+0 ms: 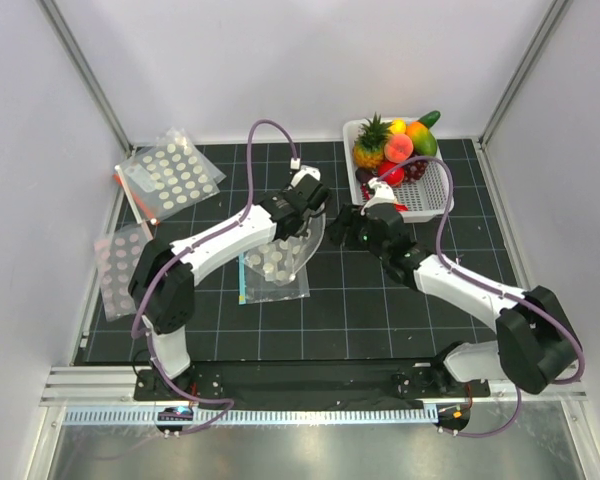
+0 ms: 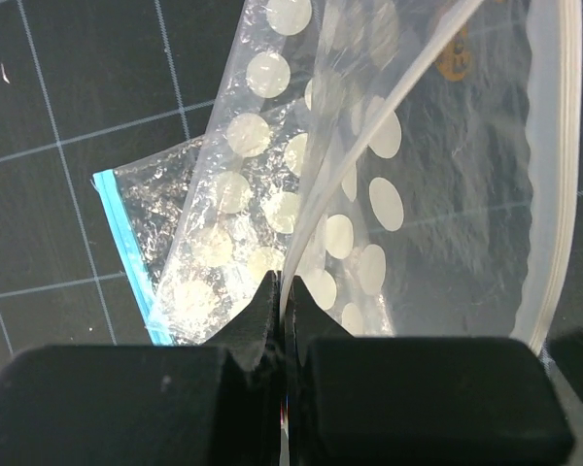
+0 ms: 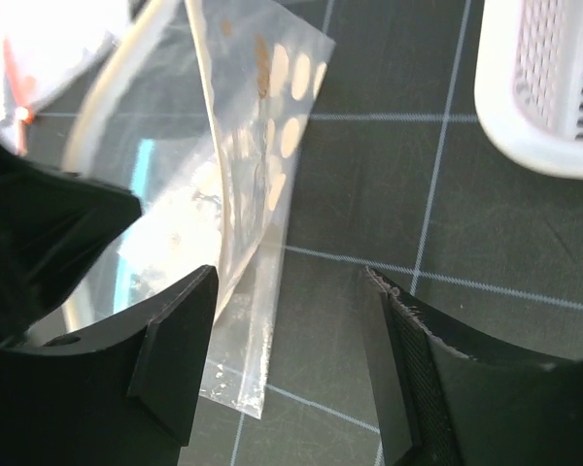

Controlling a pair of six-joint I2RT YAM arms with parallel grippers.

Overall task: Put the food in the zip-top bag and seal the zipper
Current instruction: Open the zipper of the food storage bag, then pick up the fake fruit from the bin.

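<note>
The zip-top bag, clear with white dots, lies on the black grid mat with its mouth lifted. My left gripper is shut on one lip of that mouth, and the zipper curves along the other lip. Just right of the bag, my right gripper hangs open above the mat; the bag's edge is beside its left finger and nothing is held. The food sits in the white basket: a pineapple and a round red fruit show among other toy produce.
A plain clear bag with a blue edge strip lies under the dotted one. Two more dotted bags lie at the mat's left edge. The basket's rim is close on the right gripper's right. White walls enclose the table.
</note>
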